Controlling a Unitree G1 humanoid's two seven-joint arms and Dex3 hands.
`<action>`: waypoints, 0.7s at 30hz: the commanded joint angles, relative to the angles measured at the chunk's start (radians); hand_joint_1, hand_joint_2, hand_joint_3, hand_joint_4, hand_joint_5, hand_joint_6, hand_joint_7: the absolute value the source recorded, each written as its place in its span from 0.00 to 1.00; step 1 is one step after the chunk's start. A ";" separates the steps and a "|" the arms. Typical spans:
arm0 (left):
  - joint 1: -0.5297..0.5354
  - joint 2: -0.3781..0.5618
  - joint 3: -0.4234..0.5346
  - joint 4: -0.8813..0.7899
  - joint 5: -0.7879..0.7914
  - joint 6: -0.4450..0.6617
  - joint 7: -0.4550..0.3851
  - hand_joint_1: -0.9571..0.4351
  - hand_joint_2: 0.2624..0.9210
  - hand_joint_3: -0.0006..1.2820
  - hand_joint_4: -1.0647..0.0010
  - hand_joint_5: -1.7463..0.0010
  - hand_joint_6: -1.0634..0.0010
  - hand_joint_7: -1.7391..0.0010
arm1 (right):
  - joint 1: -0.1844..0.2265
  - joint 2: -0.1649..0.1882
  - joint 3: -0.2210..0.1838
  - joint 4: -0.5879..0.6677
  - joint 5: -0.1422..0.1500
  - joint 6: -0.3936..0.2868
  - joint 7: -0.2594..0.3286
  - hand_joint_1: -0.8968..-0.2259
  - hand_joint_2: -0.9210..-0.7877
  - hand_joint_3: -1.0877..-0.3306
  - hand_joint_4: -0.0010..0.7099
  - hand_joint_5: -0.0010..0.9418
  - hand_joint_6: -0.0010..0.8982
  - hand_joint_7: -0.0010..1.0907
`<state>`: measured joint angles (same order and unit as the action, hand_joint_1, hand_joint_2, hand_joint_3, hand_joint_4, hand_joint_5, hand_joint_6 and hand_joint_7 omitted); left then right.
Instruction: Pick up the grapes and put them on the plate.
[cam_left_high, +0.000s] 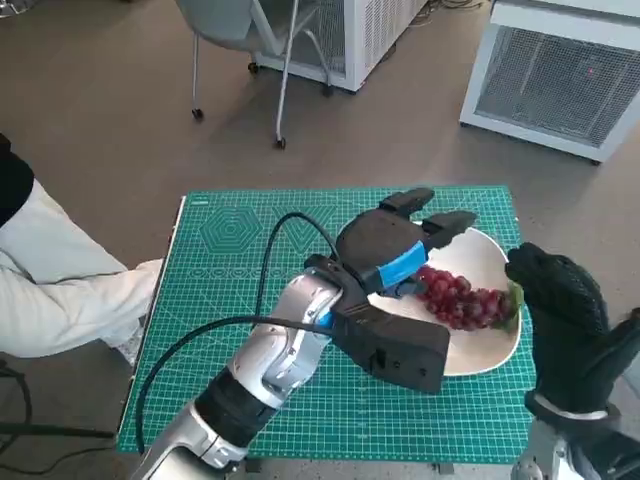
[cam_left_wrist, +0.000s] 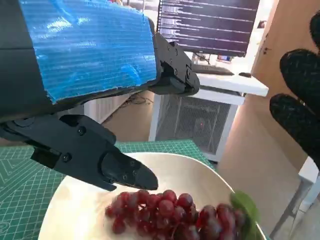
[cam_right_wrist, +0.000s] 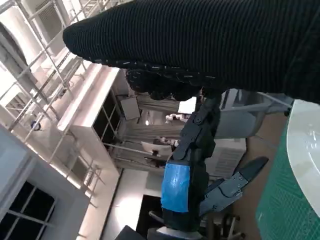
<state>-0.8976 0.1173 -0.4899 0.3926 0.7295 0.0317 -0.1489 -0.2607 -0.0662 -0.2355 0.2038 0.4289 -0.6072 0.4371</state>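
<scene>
A bunch of dark red grapes (cam_left_high: 462, 298) with a green leaf lies on the white plate (cam_left_high: 492, 350) at the right of the green mat. The left wrist view shows the grapes (cam_left_wrist: 170, 212) resting on the plate (cam_left_wrist: 80, 210), loose. My left hand (cam_left_high: 395, 250) hovers just above them with fingers spread, holding nothing; its black fingers (cam_left_wrist: 120, 170) stand over the bunch. My gloved right hand (cam_left_high: 560, 310) is raised at the plate's right edge, fingers upright and empty, also seen as the glove (cam_right_wrist: 210, 45). The right wrist view shows my left hand (cam_right_wrist: 192, 180) from the side.
The green cutting mat (cam_left_high: 230, 300) covers the small table. A person in white clothing (cam_left_high: 50, 280) sits at the left edge. A chair (cam_left_high: 250, 50) and white cabinets (cam_left_high: 560, 70) stand on the floor beyond the table.
</scene>
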 joint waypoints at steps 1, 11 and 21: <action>-0.010 0.012 0.013 0.005 -0.005 -0.024 0.029 0.39 0.96 0.01 0.85 1.00 0.67 1.00 | 0.005 0.004 -0.001 0.017 0.003 0.008 -0.005 0.72 0.00 0.67 0.63 0.49 0.27 0.78; 0.039 0.078 0.105 -0.039 -0.097 -0.106 0.046 0.41 0.99 0.01 0.85 1.00 0.66 1.00 | -0.001 0.004 0.001 0.013 0.000 0.010 -0.012 0.72 0.00 0.67 0.63 0.49 0.27 0.79; 0.153 0.105 0.374 0.106 -0.606 -0.470 -0.091 0.38 1.00 0.06 0.99 1.00 0.80 1.00 | 0.000 -0.002 -0.002 0.000 0.003 0.015 -0.015 0.72 0.00 0.67 0.64 0.49 0.27 0.78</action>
<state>-0.7988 0.2202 -0.2226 0.4234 0.3253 -0.3144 -0.1558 -0.2675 -0.0678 -0.2349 0.2012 0.4289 -0.6071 0.4315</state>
